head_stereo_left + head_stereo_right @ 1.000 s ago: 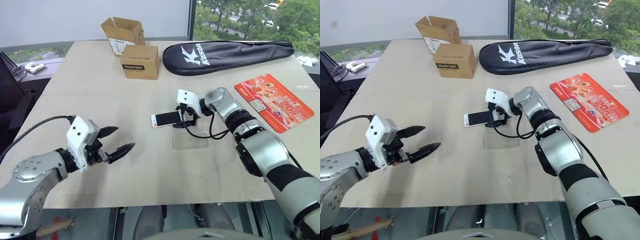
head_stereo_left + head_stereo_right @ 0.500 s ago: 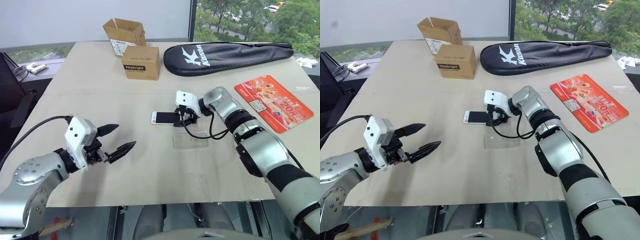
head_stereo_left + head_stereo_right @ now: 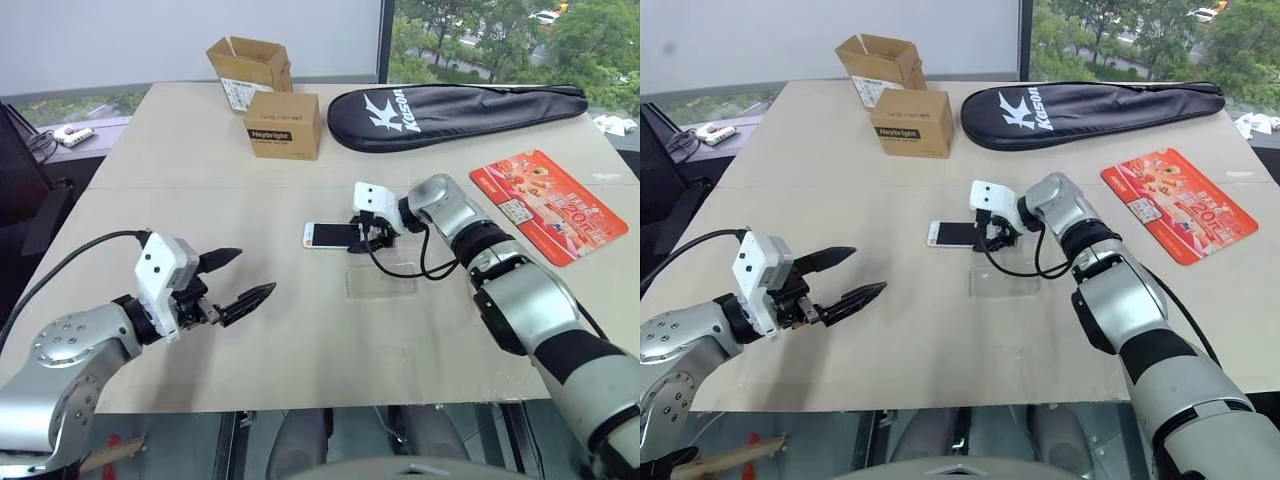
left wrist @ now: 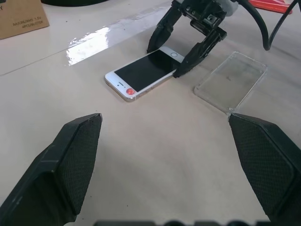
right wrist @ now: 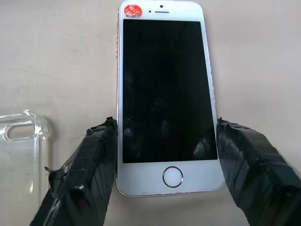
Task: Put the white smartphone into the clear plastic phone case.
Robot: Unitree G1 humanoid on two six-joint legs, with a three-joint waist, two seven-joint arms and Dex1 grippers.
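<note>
Here, one slim white smartphone with a black screen (image 3: 331, 235) is gripped by its long edges in the right gripper (image 5: 162, 155), lying flat on the beige table (image 3: 300, 330).
Its long axis runs left-right, button end toward the right gripper; one clear plastic phone case (image 3: 381, 283) lies just beside it. The left gripper (image 3: 240, 281) is held spread open, well apart, above the table.

Office: large table (image 3: 200, 200) by window (image 3: 500, 30)
</note>
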